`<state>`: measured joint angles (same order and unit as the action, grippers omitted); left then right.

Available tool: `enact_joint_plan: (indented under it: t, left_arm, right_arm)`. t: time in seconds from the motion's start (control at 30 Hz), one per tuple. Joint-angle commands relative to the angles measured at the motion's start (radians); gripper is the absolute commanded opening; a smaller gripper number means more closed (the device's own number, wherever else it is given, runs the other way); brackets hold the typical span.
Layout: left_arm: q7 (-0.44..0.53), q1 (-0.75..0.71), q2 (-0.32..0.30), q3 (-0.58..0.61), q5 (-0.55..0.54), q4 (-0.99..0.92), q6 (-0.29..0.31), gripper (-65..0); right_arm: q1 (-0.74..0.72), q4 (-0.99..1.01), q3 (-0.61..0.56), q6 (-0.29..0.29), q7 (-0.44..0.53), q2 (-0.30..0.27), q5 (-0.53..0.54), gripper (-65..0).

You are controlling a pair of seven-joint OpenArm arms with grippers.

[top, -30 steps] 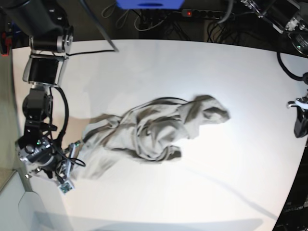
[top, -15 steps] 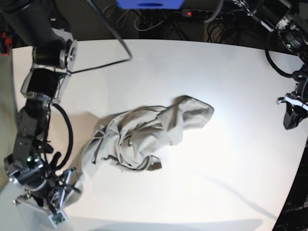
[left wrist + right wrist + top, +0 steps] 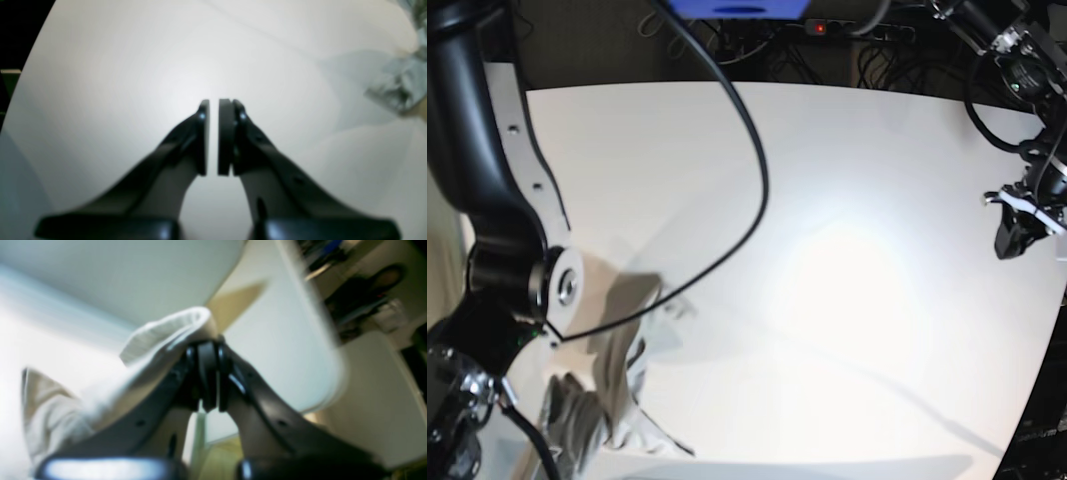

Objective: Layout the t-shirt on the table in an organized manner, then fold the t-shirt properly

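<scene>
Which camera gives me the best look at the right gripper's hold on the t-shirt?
The right wrist view: the right gripper is shut on a fold of the t-shirt, close up though blurred. The base view shows only bunched cloth at the table's near corner. The left wrist view catches a scrap of it.

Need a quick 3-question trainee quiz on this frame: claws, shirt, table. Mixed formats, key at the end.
1. True or false: the right claw is shut on the light grey-beige cotton t-shirt.
2. What does the left claw hold? A) a sleeve B) nothing C) a cable
3. In the base view, at which corner of the smooth white table is the shirt bunched?

Key: 1 true; 2 B, its pads stand nearly together over bare tabletop; 3 the lower left corner, hanging from the right arm.
</scene>
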<state>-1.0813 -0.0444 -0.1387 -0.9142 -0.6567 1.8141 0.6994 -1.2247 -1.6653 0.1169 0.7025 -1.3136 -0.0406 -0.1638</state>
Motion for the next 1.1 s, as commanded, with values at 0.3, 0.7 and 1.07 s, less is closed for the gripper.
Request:
enact_joint_plan:
  t: [0.3, 0.7, 1.07]
  left_arm:
    - [0.023, 0.007, -0.020, -0.001, -0.024, 0.020, -0.001, -60.3]
    - [0.023, 0.011, -0.014, -0.001, -0.022, 0.013, -0.001, -60.3]
    - [0.023, 0.010, -0.014, -0.001, -0.022, 0.011, -0.001, -60.3]
  right_arm:
    - [-0.036, -0.069, -0.142, -0.004, -0.042, 0.061, 0.007, -65.0]
    - [0.099, -0.108, -0.156, -0.004, -0.083, 0.189, 0.007, -65.0]
    - [0.064, -0.106, -0.173, -0.004, -0.083, 0.189, 0.005, -65.0]
